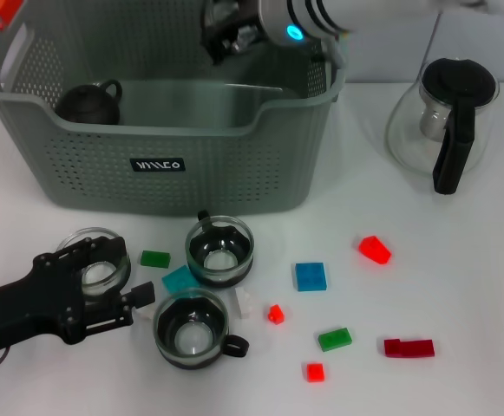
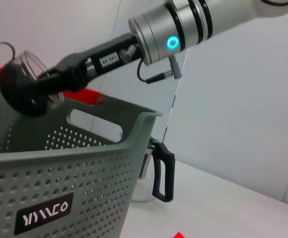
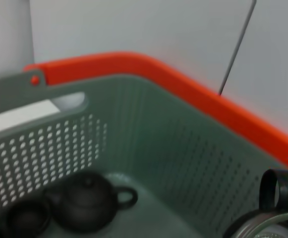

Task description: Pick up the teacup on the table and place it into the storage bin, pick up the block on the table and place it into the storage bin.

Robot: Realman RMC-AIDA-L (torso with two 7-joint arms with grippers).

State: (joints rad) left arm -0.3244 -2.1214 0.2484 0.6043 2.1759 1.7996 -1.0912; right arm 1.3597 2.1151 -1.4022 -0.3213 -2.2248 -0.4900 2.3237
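From the head view, the right gripper [image 1: 225,39] is hovering over the storage bin [image 1: 169,165]. The left wrist view shows the right gripper holding a glass teacup [image 2: 27,82], probably for dropping inside. The left gripper [image 1: 104,290] is idling above the surface, jaws spread around nothing.
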